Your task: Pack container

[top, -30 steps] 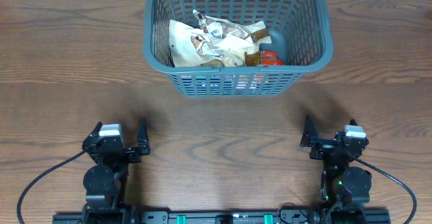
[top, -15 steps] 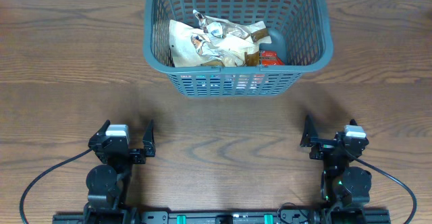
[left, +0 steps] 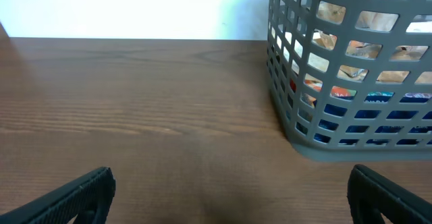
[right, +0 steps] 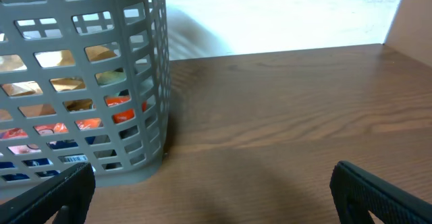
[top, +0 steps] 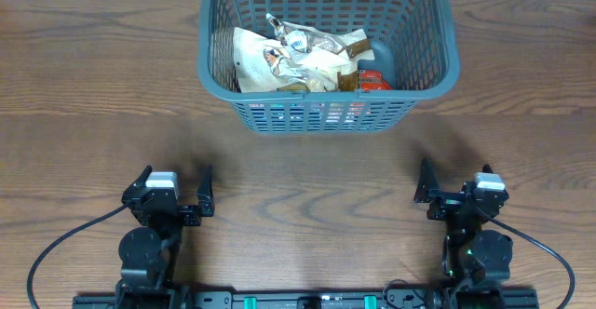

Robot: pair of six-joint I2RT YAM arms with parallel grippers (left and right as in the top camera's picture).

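Inside the grey slotted container point(top: 326, 115), crumpled packets point(top: 298, 56) hide one another; its far rim is cut off. Well apart from it, left pincer point(top: 175, 177) and right pincer point(top: 454, 181) are wide open, empty.

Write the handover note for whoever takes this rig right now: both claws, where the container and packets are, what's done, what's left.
Left claw: open, empty, low over the table near its base.
Right claw: open, empty, likewise.
Container: upright at the table's far middle, ahead of both arms.
Done: several packets lie inside it, cream packets on top, a red packet at the right.
Left: no packet shows outside the container; packing looks finished, nothing apparent to pick.
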